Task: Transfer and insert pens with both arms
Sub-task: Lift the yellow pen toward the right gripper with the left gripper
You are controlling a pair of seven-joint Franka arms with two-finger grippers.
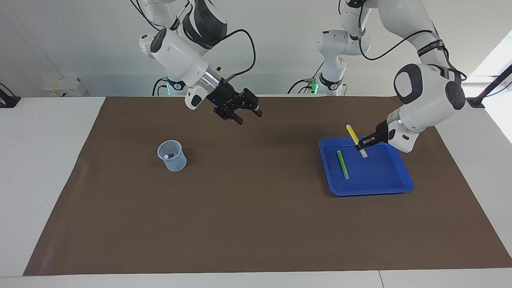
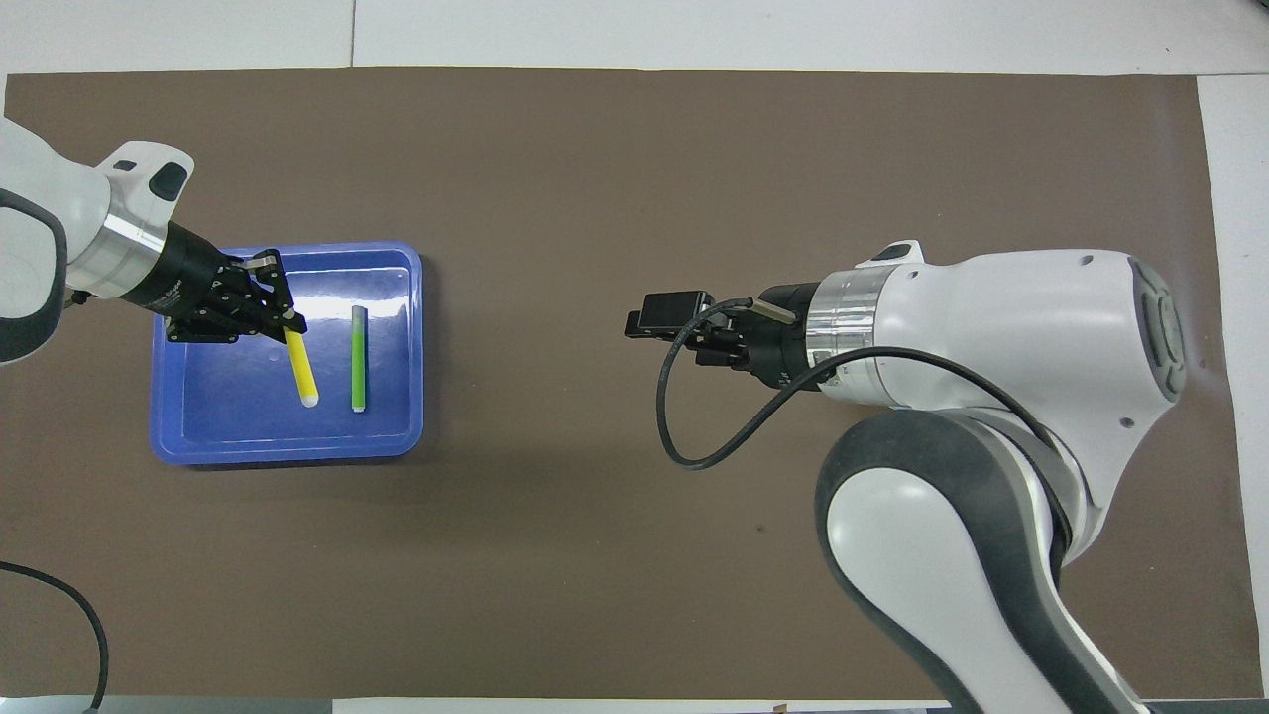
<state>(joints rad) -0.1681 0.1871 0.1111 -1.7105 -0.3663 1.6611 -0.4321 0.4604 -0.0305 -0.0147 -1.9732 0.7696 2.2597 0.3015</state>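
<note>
The left end effector (image 1: 367,143) grips the yellow pen (image 1: 353,136) over the tray (image 1: 400,188), ready for handover; the right end effector (image 1: 240,110), released, waits above the bench (image 1: 256,224)

A brown mat (image 1: 256,224) is lying beneath the jaws of the left gripper (image 1: 365,144) and the right gripper (image 1: 242,115), covering most of a white table (image 1: 40,180) that is showing around its edges. A plain white wall (image 1: 80,40) is rising at the robots' end, higher than both sets of jaws. A small white box (image 1: 64,86) is sitting against it, outward of the right gripper's jaws. Bright daylight is coming in at a window (image 1: 498,56), outward of the left gripper's jaws.
</note>
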